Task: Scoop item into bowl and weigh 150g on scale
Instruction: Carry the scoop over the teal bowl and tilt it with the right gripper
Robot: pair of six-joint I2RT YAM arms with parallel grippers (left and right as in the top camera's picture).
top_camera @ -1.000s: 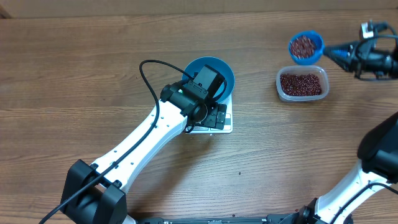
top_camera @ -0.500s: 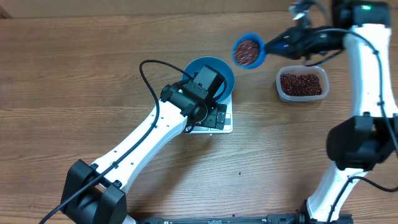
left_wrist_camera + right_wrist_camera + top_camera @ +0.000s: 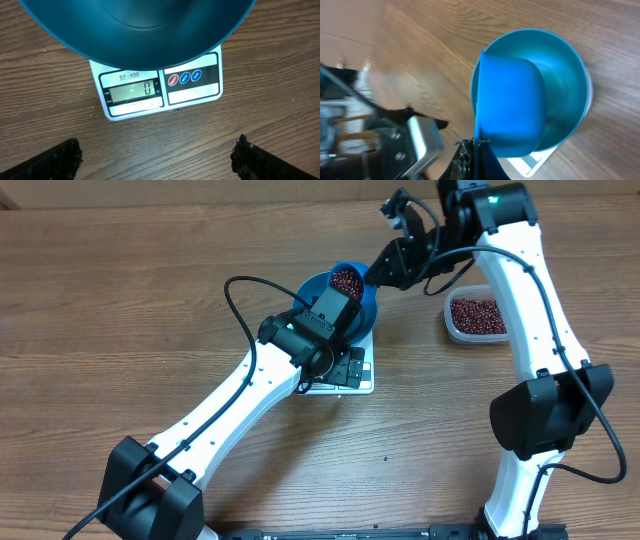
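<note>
Wood-grain table [image 3: 120, 300] lies under both my arms. My right gripper [image 3: 386, 270] is pinched on the handle of the blue scoop [image 3: 507, 105], which hangs over the bowl [image 3: 562, 85] with beans [image 3: 347, 280] heaped in it. My left gripper [image 3: 157, 160] is spread wide, hovering before the scale [image 3: 161, 89], whose display reads zero under the bowl. More beans fill the clear tub [image 3: 450, 326] off to the right.

This is looking like a robotics lab bench: a white left arm [image 3: 235, 405] is leaning in from 7 o'clock, a right arm [image 3: 545, 320] from 5 o'clock, a black cable [image 3: 227, 300] looping over a wood-grain table [image 3: 100, 300].
</note>
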